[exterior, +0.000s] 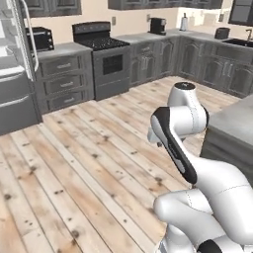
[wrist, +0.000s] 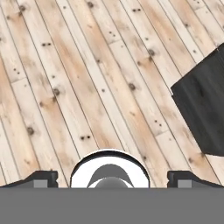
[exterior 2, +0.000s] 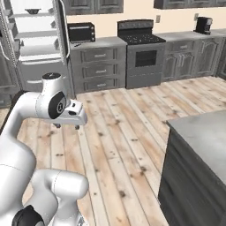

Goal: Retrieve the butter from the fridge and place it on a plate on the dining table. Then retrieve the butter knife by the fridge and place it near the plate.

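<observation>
- Jaws (wrist: 112,178) spread wide and empty above the wooden floor (wrist: 87,78)
- Fridge (exterior 2: 35,48), tall and upright, both doors open on pale shelves; well beyond the jaws
- Dining surface (exterior 2: 205,141), grey stone top; near the jaws, to one side

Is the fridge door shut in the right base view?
No: the fridge stands open, its white shelves showing, left of the counter.

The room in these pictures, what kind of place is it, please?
A home kitchen, rendered: a black stove set between dark cabinets, an open fridge with white shelves, a microwave on the worktop, and wooden plank flooring.
</observation>
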